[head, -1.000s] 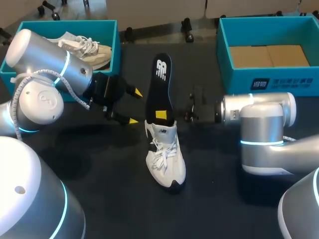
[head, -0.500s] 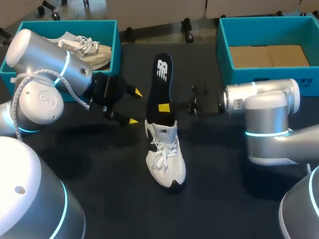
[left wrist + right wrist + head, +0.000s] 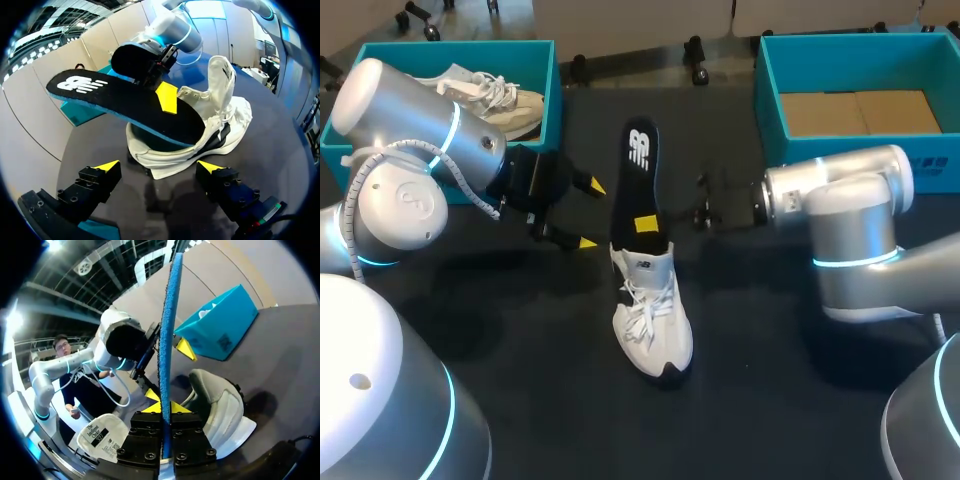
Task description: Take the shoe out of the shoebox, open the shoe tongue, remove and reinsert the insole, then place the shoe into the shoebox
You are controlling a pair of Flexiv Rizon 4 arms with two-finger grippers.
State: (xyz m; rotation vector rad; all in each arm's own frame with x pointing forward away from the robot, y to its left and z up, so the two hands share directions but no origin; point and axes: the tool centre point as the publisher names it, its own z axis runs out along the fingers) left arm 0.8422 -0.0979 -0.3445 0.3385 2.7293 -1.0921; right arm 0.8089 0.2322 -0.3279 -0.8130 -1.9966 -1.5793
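- Grasping the insole (image 3: 638, 170) in the right hand (image 3: 645, 222), one end inside the shoe (image 3: 652, 320)
- Holding the left hand (image 3: 588, 213) released beside the heel, likely needing to brace it

the shoe (image 3: 652, 320) is seen in white, laces included, with a black sole at the toe. the insole (image 3: 638, 175) is coloured black on top with a white logo, and blue along its edge. yellow tips are carried by the left gripper (image 3: 588, 213) and right gripper (image 3: 647, 222). the left shoebox (image 3: 548, 90) and right shoebox (image 3: 790, 148), at the far corners of the black table (image 3: 750, 330), are coloured teal.
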